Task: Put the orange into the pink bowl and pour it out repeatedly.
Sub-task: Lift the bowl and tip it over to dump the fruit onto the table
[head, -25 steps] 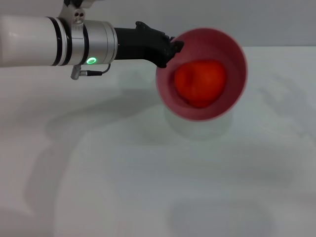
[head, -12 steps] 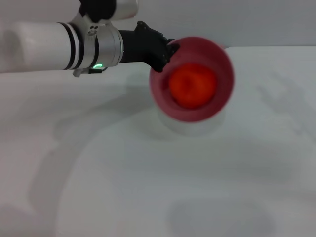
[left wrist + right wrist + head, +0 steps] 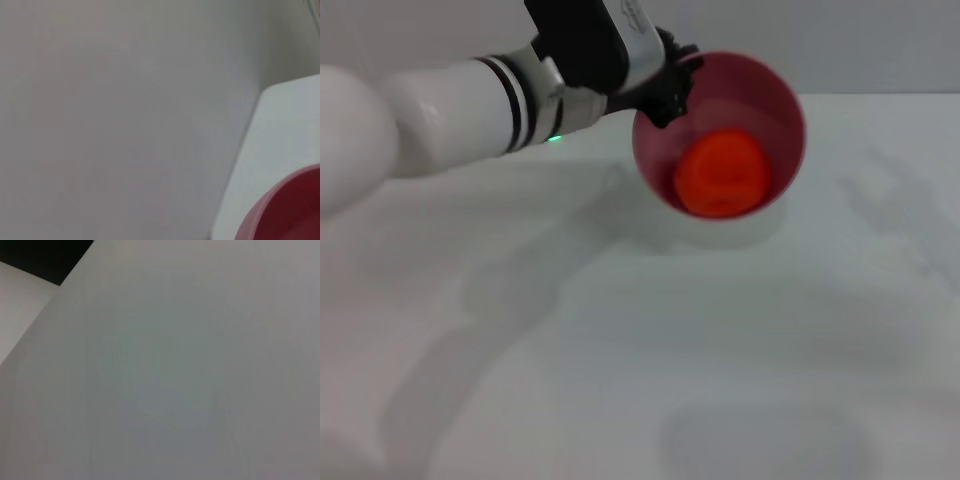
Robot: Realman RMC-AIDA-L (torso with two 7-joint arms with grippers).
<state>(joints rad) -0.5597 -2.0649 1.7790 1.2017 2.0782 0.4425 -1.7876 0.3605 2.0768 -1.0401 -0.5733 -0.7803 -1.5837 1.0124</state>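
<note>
The pink bowl [image 3: 770,100] is held in the air above the white table [image 3: 720,350], tilted with its mouth toward me. The orange [image 3: 723,174] lies inside it against the lower wall. My left gripper [image 3: 670,85] is shut on the bowl's rim at its left side, with the arm reaching in from the left. A part of the bowl's rim shows in the left wrist view [image 3: 285,207]. My right gripper is out of view; its wrist view shows mostly bare grey wall.
The bowl's shadow [image 3: 710,235] lies on the table right below it. A faint round mark [image 3: 765,440] shows on the table near the front. The table's back edge meets a grey wall [image 3: 870,40].
The left arm has turned at the wrist and swung, tilting the bowl further. The orange has slid lower inside the bowl. The bowl stays in the gripper.
</note>
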